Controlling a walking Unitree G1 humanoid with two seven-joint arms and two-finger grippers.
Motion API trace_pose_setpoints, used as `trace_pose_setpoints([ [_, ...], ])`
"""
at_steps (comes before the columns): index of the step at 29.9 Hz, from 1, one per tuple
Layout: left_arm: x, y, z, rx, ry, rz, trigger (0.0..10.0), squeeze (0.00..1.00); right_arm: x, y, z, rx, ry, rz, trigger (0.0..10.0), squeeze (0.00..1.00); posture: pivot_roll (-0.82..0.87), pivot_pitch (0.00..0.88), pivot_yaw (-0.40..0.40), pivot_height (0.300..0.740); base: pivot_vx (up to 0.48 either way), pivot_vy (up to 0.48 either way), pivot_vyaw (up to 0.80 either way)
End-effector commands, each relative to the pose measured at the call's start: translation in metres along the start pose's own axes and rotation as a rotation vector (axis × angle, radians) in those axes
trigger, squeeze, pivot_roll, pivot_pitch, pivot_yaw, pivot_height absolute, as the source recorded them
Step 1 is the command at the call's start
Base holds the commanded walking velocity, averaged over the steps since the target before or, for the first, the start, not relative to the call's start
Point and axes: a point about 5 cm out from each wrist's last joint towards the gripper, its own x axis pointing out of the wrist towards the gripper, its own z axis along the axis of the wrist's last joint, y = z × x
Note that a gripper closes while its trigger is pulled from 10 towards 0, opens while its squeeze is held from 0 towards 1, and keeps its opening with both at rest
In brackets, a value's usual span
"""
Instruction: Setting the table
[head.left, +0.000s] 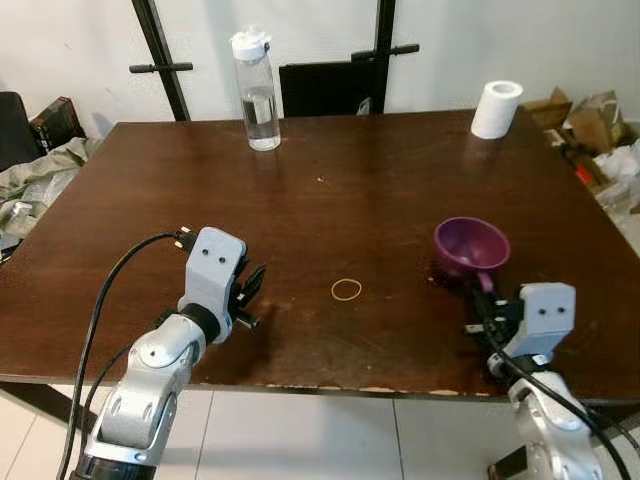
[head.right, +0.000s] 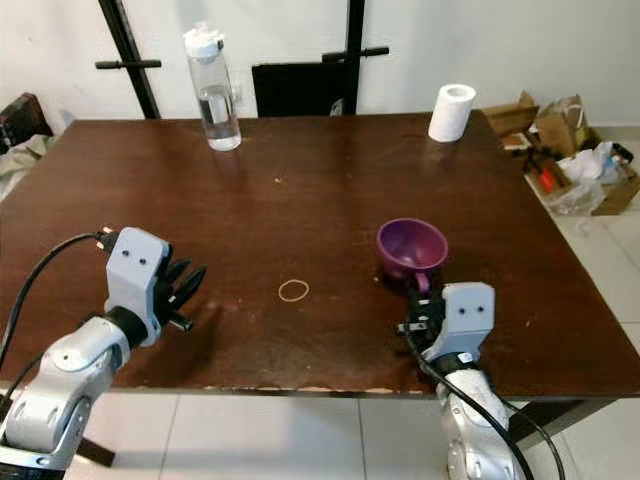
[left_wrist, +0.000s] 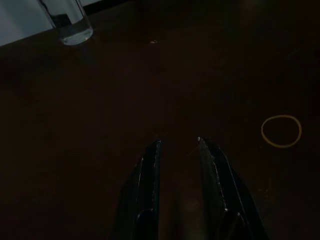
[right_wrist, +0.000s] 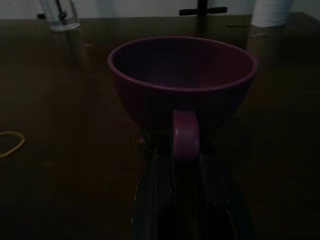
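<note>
Standing upright, purple cup (head.left: 471, 246) empty, water bottle (head.left: 257, 92) part-filled

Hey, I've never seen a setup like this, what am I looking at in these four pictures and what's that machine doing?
It's a humanoid robot with two silver arms, each ending in a gripper with two black fingers. The two top pictures come from cameras in its head, looking down at a brown table. The two dark ones come from cameras on its wrists, looking along the fingers.

On the table stand a water bottle and a paper roll at the far edge, a rubber band lies near the middle, and a purple cup sits to the right.

The right gripper has its fingers on either side of the cup's handle; whether it grips is unclear. The left gripper hovers open over bare table, holding nothing.
</note>
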Motion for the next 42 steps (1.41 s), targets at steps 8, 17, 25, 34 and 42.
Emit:
trace_pose_setpoints([
  [8, -0.009, 0.001, -0.007, 0.001, 0.048, -0.007, 10.0, 0.0, -0.004, 0.007, -0.008, -0.012, -0.005, 0.001, 10.0, 0.0, 0.11, 0.24, 0.185, 0.74, 0.0, 0.0, 0.0],
  [17, -0.007, -0.001, -0.006, -0.006, 0.048, -0.007, 10.0, 0.0, -0.003, 0.003, -0.005, -0.046, -0.016, -0.004, 10.0, 1.0, 0.1, 0.233, 0.179, 0.74, 0.0, 0.0, 0.0],
  [25, -0.003, -0.005, -0.007, -0.024, 0.04, -0.007, 10.0, 0.0, -0.005, -0.001, 0.011, -0.064, -0.072, -0.024, 10.0, 0.0, 0.07, 0.209, 0.164, 0.74, 0.0, 0.0, 0.0],
  [34, 0.004, -0.012, -0.009, -0.046, 0.026, -0.01, 10.0, 0.0, -0.02, 0.001, 0.03, -0.059, -0.12, -0.046, 10.0, 0.0, 0.02, 0.186, 0.152, 0.74, 0.0, 0.0, 0.0],
  [42, 0.014, -0.022, -0.009, -0.077, -0.005, -0.026, 10.0, 0.0, -0.046, 0.042, 0.049, 0.017, -0.137, 0.003, 10.0, 0.0, -0.05, 0.135, 0.138, 0.74, 0.0, 0.0, 0.0],
])
